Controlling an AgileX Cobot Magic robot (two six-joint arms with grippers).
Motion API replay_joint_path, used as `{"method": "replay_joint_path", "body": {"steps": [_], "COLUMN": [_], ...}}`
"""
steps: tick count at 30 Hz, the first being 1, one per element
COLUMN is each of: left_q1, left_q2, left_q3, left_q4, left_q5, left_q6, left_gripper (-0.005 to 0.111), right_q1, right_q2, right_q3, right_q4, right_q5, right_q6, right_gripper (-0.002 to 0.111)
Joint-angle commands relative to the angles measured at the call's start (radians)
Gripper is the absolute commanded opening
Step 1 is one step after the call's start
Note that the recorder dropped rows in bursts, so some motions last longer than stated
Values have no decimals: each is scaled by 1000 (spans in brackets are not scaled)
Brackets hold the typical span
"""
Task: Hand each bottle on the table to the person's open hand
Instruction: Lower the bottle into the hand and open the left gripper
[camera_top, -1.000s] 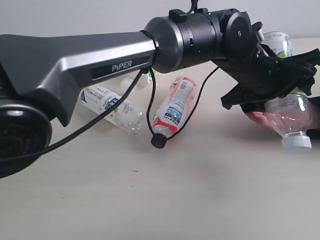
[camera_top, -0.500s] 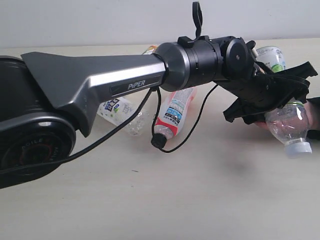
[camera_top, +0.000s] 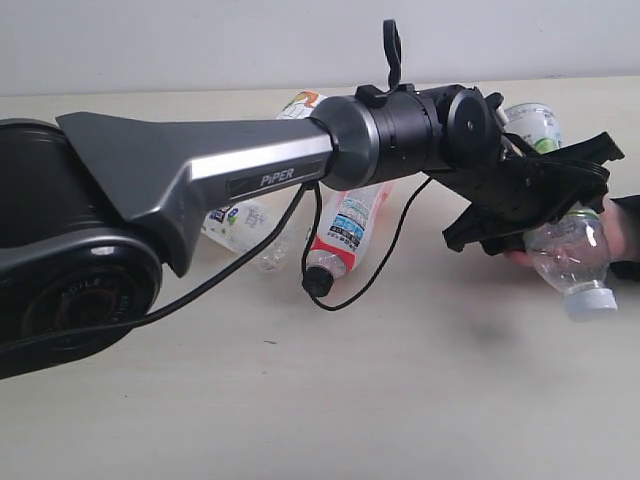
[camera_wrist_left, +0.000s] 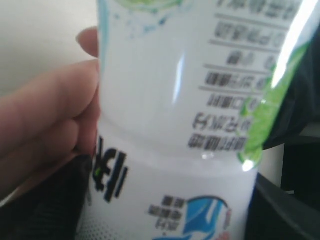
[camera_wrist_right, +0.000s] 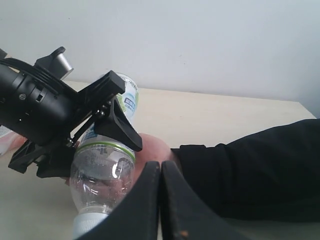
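Note:
My left gripper (camera_top: 556, 196) reaches across to the far right, part open around the large lime-label bottle (camera_top: 572, 252). The bottle is tilted with its white cap (camera_top: 590, 298) pointing down and toward the front. It lies against the person's hand (camera_top: 514, 256), whose fingers (camera_wrist_left: 45, 115) touch its side. The bottle's label (camera_wrist_left: 170, 100) fills the left wrist view. On the table (camera_top: 330, 400), the red-label black-cap bottle (camera_top: 347, 228) and the blue-white-label bottle (camera_top: 238, 222) lie partly behind the arm. My right gripper (camera_wrist_right: 160, 167) is shut and empty, close to the hand (camera_wrist_right: 155, 146).
The person's black sleeve (camera_wrist_right: 250, 170) stretches along the table's right side. A cable (camera_top: 370, 275) loops down from the left arm, past the red-label bottle's cap. Part of another bottle (camera_top: 300, 100) peeks out behind the arm at the back.
The left arm has swung, so more of its base shows. The gripper and bottle have shifted slightly down over the hand. The gripper's opening is unchanged.

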Motion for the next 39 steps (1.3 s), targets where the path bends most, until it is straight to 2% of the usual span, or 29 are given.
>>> {"method": "replay_joint_path", "body": {"steps": [1,15,20,23,31,39], "left_q1": [4,4,4,4,4,15], "left_q2": [-4,-4,-4,-4,-6,-52], "left_q3": [-7,-7,-7,-7,-7,-7], "left_q4": [-6,-6,-4,-4,-4,5], "left_q5": [-19,-21,-21,-21,-6,70], "left_q6": [26,61,105,104,104,159], "left_gripper": [65,67,82,87,86,86], "right_q1": [-2,-2,-2,-2,-2,-2], "right_q2": [-7,-7,-7,-7,-7,-7], "right_q3": [5,5,5,5,5,5], "right_q4": [1,1,1,1,1,1], "right_q5": [-4,-4,-4,-4,-4,-4], "right_q6": [-1,-1,-1,-1,-1,-1], "right_gripper": [1,1,1,1,1,1]}}
